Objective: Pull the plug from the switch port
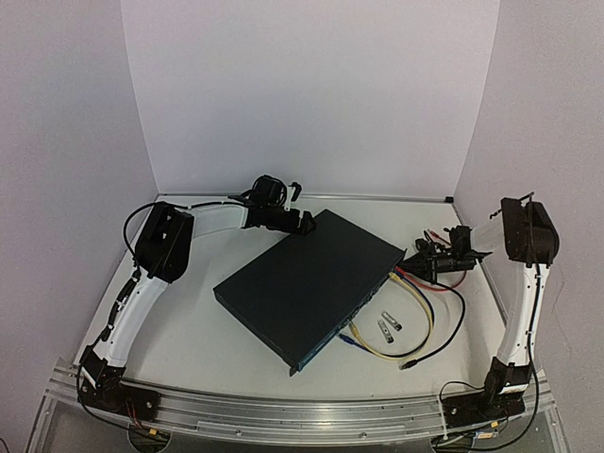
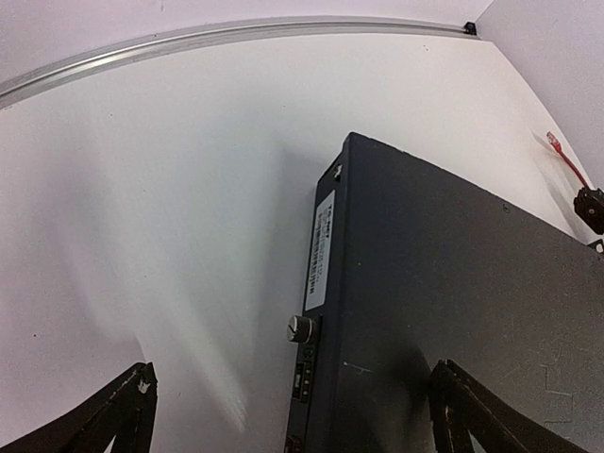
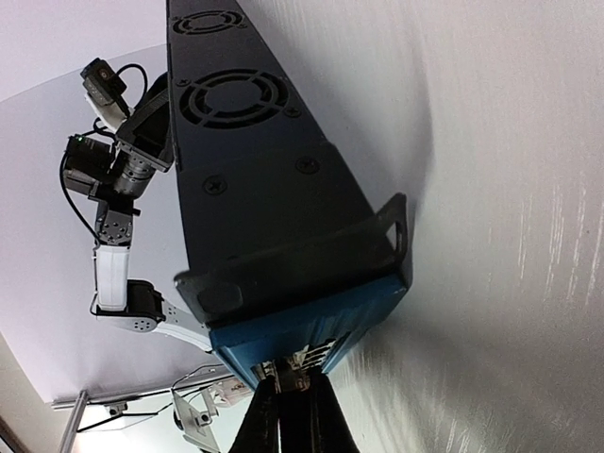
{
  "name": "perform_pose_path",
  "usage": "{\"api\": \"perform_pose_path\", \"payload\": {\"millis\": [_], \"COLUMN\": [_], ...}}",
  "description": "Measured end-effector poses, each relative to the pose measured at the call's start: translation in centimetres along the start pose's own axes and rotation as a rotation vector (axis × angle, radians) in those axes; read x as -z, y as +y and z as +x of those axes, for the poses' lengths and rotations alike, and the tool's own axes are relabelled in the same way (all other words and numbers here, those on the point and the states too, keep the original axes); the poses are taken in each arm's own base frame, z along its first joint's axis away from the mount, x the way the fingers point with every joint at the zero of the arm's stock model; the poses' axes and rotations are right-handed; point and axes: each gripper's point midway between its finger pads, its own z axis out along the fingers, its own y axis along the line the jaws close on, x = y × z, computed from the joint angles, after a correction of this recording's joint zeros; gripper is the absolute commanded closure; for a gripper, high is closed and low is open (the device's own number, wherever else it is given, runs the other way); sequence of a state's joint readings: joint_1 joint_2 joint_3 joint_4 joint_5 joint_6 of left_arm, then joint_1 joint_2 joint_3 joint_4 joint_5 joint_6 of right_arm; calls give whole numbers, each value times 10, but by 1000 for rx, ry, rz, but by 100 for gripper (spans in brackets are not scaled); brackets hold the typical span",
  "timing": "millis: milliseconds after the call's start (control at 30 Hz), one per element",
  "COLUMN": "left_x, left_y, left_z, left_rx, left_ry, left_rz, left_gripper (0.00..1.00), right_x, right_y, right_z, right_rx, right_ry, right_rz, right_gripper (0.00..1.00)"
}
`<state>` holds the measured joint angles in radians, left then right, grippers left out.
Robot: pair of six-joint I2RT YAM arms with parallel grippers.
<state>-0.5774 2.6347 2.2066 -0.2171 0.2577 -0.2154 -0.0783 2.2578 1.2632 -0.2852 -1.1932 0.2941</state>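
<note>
The switch [image 1: 307, 283] is a large flat dark box lying diagonally mid-table, its blue port face [image 1: 354, 316] turned to the front right. My right gripper [image 1: 415, 267] is at the far end of that face. In the right wrist view its fingers [image 3: 269, 415] are closed together on a clear plug [image 3: 294, 371] seated in a port of the switch [image 3: 255, 189]. My left gripper [image 1: 304, 223] is open at the switch's far corner. In the left wrist view its fingers [image 2: 123, 415] straddle the rear edge of the switch [image 2: 453, 274].
Red [image 1: 429, 286], yellow [image 1: 415, 330] and black [image 1: 455, 326] cables loop on the table right of the port face. A blue-booted plug [image 1: 347, 341] sits in a near port. Two small silver modules [image 1: 387, 326] lie beside the cables. White walls close the back and sides.
</note>
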Motion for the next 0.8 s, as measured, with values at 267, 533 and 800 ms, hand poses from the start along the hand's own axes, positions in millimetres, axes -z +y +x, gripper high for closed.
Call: {"api": "perform_pose_path", "payload": {"millis": [267,533,800], "left_x": [-1,-2,-2], "left_y": [0,-1,-2], "left_z": [0,0,0], "left_rx": [19,20,19], "left_ry": [0,3,4], "left_rz": [2,3,8], "left_gripper": [0,0,0], "right_x": [2,5,6], "right_y": [-2,-4,-3], "right_z": [3,5,5], "right_rx": [16,-6,-5], "right_ry": [-15,-26,-29], "right_rz": [-13,-16,-30], "right_gripper": [100,100,100]}}
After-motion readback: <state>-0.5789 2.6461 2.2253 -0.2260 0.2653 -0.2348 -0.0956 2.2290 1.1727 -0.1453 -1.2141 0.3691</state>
